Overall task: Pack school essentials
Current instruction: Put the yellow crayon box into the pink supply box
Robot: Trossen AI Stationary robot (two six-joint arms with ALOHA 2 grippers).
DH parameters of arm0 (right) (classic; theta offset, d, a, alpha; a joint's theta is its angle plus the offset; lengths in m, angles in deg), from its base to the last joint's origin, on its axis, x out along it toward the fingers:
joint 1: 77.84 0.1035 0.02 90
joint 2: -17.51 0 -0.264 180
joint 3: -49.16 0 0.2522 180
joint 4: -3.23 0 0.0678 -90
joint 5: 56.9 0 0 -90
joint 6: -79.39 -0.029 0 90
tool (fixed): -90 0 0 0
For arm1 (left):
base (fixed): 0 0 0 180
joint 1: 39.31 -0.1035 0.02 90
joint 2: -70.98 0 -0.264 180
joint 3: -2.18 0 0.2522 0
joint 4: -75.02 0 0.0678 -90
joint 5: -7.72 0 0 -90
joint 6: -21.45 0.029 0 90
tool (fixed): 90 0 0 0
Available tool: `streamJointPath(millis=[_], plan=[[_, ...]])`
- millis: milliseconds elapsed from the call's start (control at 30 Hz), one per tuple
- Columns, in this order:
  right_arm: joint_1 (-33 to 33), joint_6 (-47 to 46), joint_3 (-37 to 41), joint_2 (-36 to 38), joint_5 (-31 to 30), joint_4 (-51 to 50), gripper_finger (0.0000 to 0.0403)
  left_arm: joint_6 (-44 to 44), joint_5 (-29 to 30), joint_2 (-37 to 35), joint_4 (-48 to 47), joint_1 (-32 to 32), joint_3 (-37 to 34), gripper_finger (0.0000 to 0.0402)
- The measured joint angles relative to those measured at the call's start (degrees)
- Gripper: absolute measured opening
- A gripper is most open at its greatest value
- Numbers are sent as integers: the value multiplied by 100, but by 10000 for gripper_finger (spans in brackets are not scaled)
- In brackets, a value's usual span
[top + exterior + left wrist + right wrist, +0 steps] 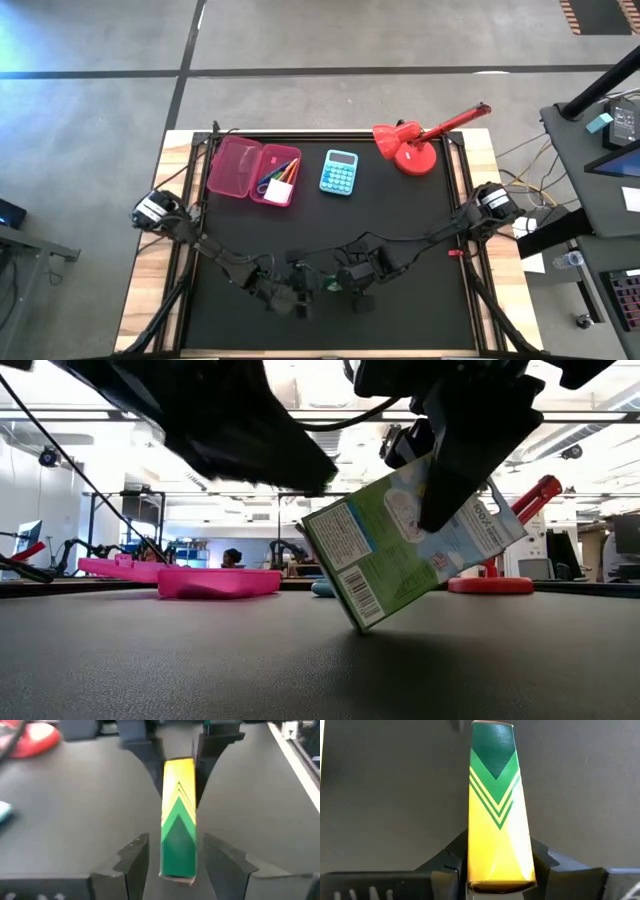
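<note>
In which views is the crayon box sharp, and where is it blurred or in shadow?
Right wrist view: crayon box sharp, evenly lit. Left wrist view: box slightly soft, red lamp base blurred. Low view: box readable, arms above dark against bright ceiling lights. High view: box hidden among the arms.

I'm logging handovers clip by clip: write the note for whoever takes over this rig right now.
Right end effector: shut on the crayon box, holding it tilted with one corner near or on the mat, at the table's near middle.
Left end effector: open, its fingers on either side of the box's other end, not gripping.
Pink case: open at the far left, pencils and small stationery already inside.
Calculator and red lamp stand at the far edge.
Left: get the crayon box packed into the case; whether the left arm takes it over is unclear.
</note>
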Motion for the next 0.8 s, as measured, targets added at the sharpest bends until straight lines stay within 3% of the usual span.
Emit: streamJointPath(millis=[200,367,800], plan=[[-3,-69,0,-2,-2,35,116,143,-362,100,189,-291,0,164],[-1,-83,0,-4,-4,66,115,149,-1176,104,496,-464,2,164],[-3,-83,0,-9,-21,195,115,250,-1248,255,490,-570,26,164]])
